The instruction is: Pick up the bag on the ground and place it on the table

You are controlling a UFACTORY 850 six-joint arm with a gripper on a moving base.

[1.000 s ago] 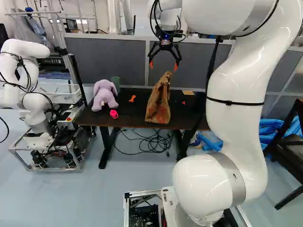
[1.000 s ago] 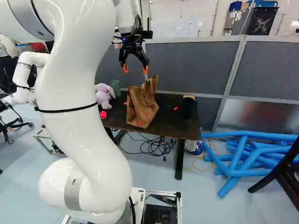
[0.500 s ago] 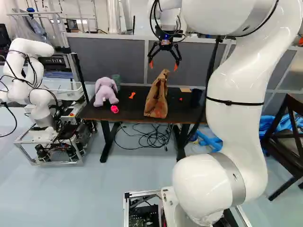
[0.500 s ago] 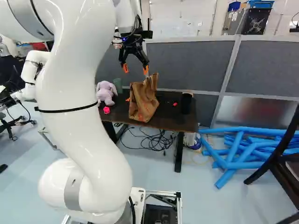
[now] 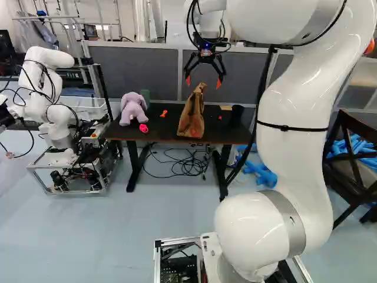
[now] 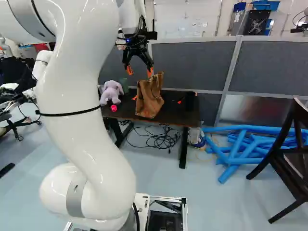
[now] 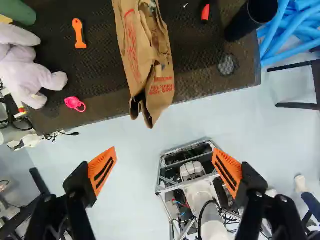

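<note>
Paper bag (image 5: pixel 192 121) standing on table (image 5: pixel 159 128), upper centre of left base view; gripper (image 7: pixel 164 150) wide open, empty.
Probably light, soft, tearable: clamp narrowed top gently.

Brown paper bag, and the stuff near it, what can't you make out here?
- The paper bag's contents: hidden by its own crumpled paper in all three views.
- The plush toy's full outline, wrist view: cut off by the edge.
- The chair's far side, both base views: cut off by the right edge.
</note>
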